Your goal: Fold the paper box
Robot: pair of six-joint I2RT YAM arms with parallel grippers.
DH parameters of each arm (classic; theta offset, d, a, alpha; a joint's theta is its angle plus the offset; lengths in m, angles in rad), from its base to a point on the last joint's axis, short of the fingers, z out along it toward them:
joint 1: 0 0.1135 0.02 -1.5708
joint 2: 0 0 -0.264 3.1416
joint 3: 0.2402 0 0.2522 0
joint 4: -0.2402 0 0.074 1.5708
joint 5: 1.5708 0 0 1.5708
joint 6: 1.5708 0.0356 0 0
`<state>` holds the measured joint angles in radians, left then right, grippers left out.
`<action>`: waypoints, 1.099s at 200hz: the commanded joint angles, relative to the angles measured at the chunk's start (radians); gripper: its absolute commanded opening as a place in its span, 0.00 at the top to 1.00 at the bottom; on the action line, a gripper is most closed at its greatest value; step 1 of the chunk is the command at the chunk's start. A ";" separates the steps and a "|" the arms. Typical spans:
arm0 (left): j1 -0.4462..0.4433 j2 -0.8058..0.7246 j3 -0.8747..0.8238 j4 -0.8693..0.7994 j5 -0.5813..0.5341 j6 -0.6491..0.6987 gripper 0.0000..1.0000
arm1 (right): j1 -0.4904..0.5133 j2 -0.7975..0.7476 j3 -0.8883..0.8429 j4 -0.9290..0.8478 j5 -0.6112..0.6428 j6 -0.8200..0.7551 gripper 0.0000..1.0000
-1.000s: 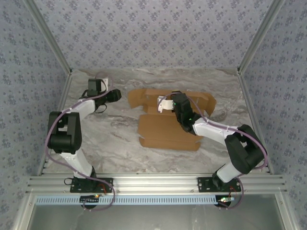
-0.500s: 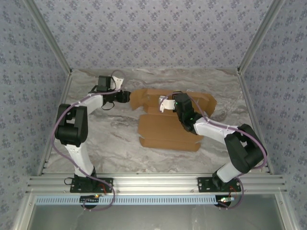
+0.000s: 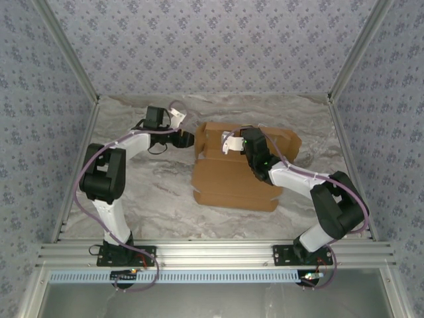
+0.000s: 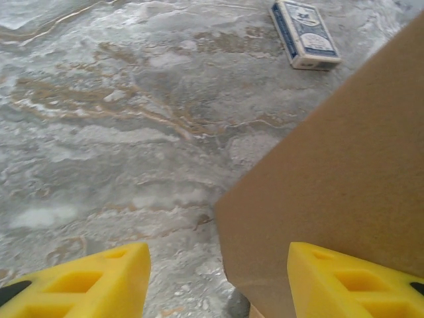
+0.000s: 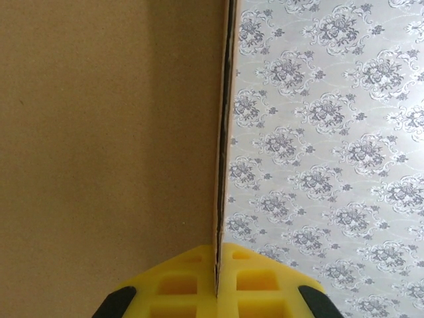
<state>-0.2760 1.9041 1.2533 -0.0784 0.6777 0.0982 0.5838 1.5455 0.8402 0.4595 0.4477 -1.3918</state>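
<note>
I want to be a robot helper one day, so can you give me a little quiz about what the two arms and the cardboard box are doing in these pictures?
1. True or false: the right gripper is shut on an edge of the paper box.
2. The left gripper is: A) open, B) shut on the paper box, C) shut on nothing.
3. Fill in: past the paper box, a small blue-and-white ____ lies on the table.
Key: 1 true; 2 A; 3 card box.
</note>
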 commanded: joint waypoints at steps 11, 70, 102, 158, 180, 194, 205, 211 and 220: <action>-0.008 -0.037 -0.032 0.059 0.086 0.019 0.43 | 0.001 0.000 0.010 -0.039 -0.012 0.014 1.00; -0.017 -0.073 -0.117 0.176 0.103 -0.002 0.43 | 0.001 0.001 0.015 -0.057 -0.009 0.025 1.00; -0.027 -0.097 -0.138 0.166 0.098 0.033 0.42 | 0.002 -0.002 0.016 -0.067 -0.009 0.031 1.00; -0.057 -0.079 -0.104 0.108 0.107 0.080 0.39 | 0.004 0.001 0.023 -0.080 -0.010 0.043 1.00; -0.063 -0.062 -0.084 0.115 0.102 0.068 0.39 | 0.007 0.000 0.022 -0.084 -0.012 0.045 1.00; -0.065 -0.056 -0.080 0.136 0.110 0.053 0.38 | 0.007 0.000 0.019 -0.088 -0.012 0.045 1.00; -0.068 -0.053 -0.079 0.157 0.113 0.043 0.38 | 0.008 0.001 0.017 -0.090 -0.014 0.044 1.00; -0.070 -0.051 -0.077 0.165 0.113 0.040 0.38 | 0.009 0.003 0.017 -0.090 -0.012 0.045 1.00; -0.072 -0.048 -0.077 0.175 0.111 0.036 0.38 | 0.009 0.007 0.012 -0.086 -0.008 0.043 1.00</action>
<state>-0.3363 1.8420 1.1309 0.0498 0.7486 0.1455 0.5842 1.5452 0.8406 0.4297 0.4480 -1.3575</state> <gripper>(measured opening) 0.617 0.062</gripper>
